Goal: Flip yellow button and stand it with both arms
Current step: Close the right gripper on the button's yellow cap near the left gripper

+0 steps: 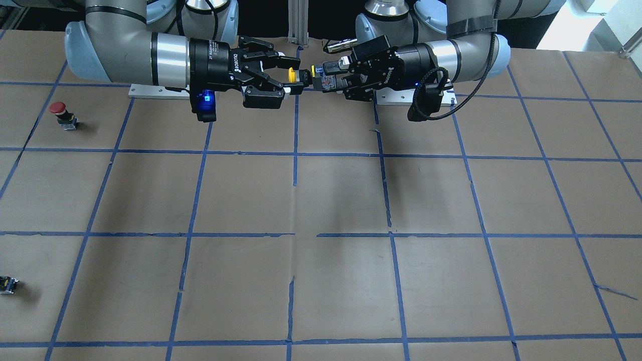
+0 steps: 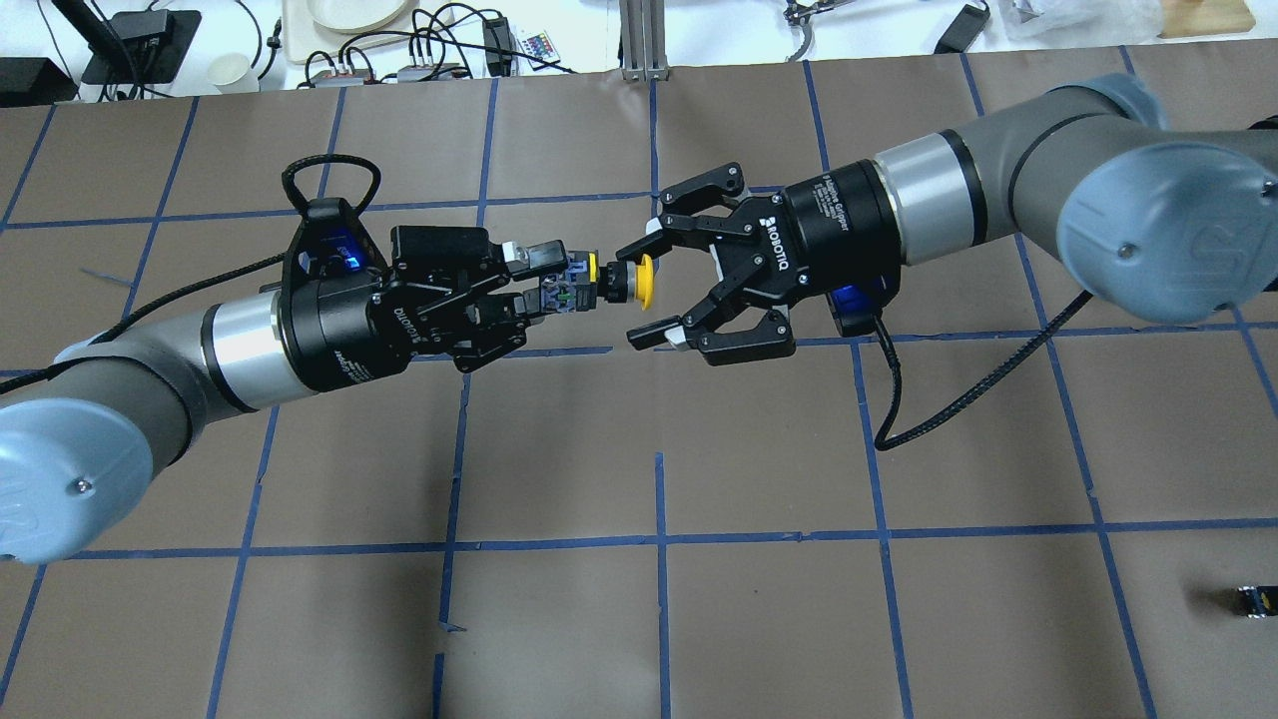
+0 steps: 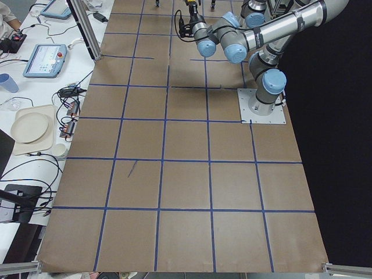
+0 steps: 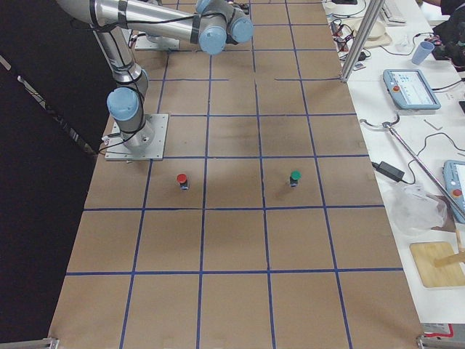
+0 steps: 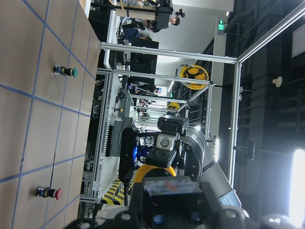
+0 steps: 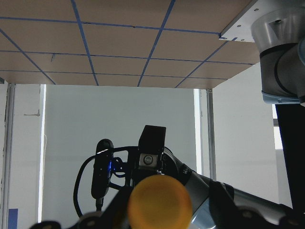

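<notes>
The yellow button (image 2: 644, 283) is held in the air, lying level, with its yellow cap pointing at my right gripper. My left gripper (image 2: 561, 282) is shut on its black-and-metal body. My right gripper (image 2: 644, 290) is open, with one finger on each side of the cap and a gap on both sides. In the front view the cap (image 1: 290, 75) sits between the right gripper's (image 1: 292, 75) spread fingers, and the left gripper (image 1: 323, 75) grips the body. The cap fills the bottom of the right wrist view (image 6: 159, 200).
A red-capped button (image 1: 60, 113) stands on the brown papered table (image 1: 321, 200) on my right side. A green-capped button (image 4: 294, 177) stands further out. The red-capped button's body shows at the top view's right edge.
</notes>
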`<state>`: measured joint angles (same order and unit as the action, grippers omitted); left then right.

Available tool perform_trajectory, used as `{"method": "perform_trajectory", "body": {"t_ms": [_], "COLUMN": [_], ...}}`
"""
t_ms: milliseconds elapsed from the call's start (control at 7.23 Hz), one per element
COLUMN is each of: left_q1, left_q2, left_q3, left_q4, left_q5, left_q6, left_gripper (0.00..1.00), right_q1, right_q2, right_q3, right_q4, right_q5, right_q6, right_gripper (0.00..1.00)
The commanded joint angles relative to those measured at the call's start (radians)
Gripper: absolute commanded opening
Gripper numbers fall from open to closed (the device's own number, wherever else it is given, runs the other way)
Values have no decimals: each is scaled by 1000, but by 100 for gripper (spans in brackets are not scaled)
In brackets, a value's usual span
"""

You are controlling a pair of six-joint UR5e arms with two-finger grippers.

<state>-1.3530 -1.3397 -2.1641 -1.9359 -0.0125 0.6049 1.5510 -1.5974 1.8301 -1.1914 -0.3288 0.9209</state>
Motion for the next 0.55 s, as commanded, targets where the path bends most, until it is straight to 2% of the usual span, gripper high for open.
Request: {"method": "perform_trajectory", "body": {"t_ms": [0,138,415], "left_q1": [0,0,0], "left_q2": [-1,-2,-3], "left_q3": [1,3,4], "left_q4": [0,5,9], "left_q5": [3,2,0], "left_q6": [-23,-77,-119], "left_gripper": [65,99,100], "right_q1": [-5,-5,-6], "right_q2": [0,0,0], "right_q3": [-2,-3,-5], "right_q4": [0,1,0], "right_q5": [2,2,2], "right_q6": [-2,-2,0], "right_gripper": [3,3,2]}}
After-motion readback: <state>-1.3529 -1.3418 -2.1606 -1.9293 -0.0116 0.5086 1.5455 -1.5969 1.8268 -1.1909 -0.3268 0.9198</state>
